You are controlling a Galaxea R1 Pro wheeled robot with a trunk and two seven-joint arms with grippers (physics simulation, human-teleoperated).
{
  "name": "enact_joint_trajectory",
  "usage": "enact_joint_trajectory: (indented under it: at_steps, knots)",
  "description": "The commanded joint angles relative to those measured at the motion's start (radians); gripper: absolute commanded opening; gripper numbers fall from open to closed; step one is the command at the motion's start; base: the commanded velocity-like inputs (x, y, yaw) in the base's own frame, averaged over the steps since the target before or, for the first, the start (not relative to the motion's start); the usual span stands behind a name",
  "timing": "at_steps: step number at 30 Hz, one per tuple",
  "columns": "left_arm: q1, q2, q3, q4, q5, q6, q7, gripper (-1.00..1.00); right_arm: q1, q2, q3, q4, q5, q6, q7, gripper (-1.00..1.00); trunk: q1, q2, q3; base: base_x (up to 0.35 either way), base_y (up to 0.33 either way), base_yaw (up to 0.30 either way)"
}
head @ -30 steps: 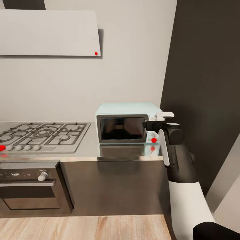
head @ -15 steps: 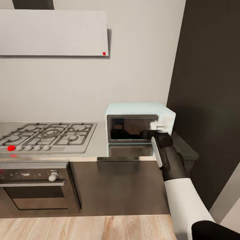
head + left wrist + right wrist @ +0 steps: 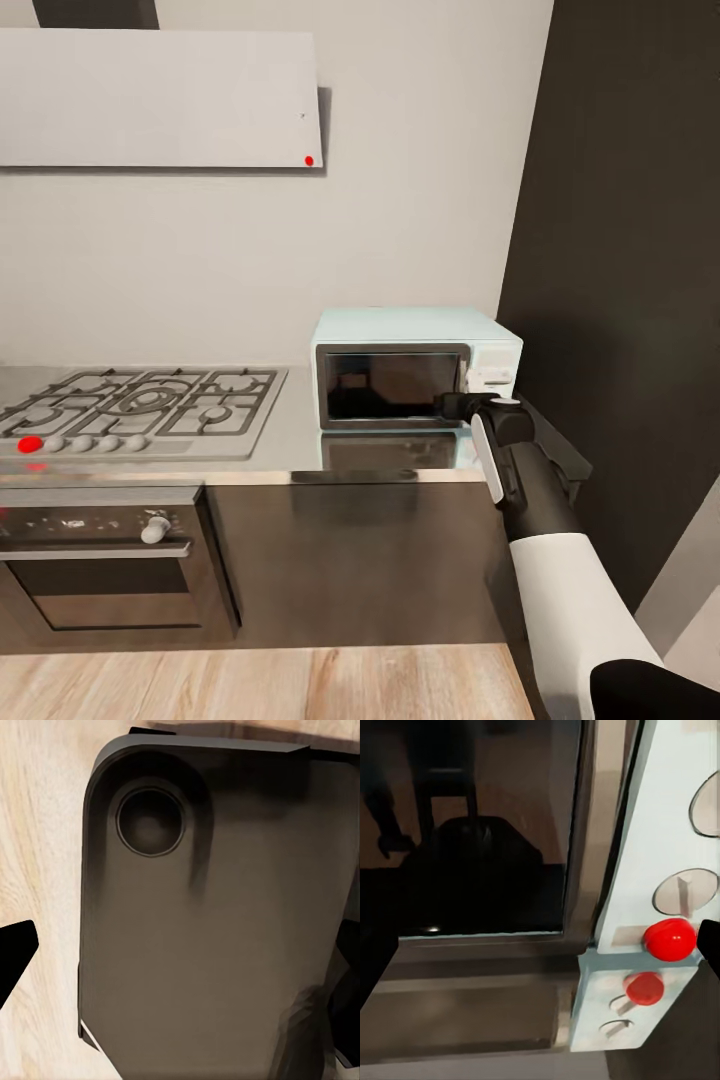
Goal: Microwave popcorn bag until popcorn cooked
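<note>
The right hand (image 3: pixel 462 404), grip state unclear, is being held at the microwave (image 3: pixel 415 366) controls; the red indicator (image 3: pixel 669 939) risks being missed.

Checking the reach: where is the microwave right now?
In the head view the microwave stands on the countertop, right of the gas hob, with the right gripper at its control panel.

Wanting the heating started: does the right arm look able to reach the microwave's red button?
Probably yes: the right gripper sits at the microwave control panel, red button close ahead, nothing between.
</note>
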Motion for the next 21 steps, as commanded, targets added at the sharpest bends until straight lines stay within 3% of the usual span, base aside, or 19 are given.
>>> enact_joint_trajectory:
  at_steps: [1,14,21]
  knots:
    - [0.0,0.0,0.0,0.0,0.01,-0.002,0.001,1.0,-0.001,0.001,-0.002,-0.001,0.009,0.006,0.002,1.0,0.0,-0.001,-0.001,0.0,-0.004,0.0]
    - [0.0,0.001,0.001,0.0,0.01,-0.002,-0.002,1.0,-0.001,-0.01,-0.009,0.0,0.016,0.004,-0.024,1.0,0.0,-0.001,-0.001,0.006,0.0,0.0]
    - [0.0,0.001,0.0,0.0,0.01,-0.002,-0.006,1.0,-0.001,-0.01,-0.009,0.001,0.016,-0.003,-0.054,1.0,0.0,-0.001,-0.001,0.265,0.0,0.0]
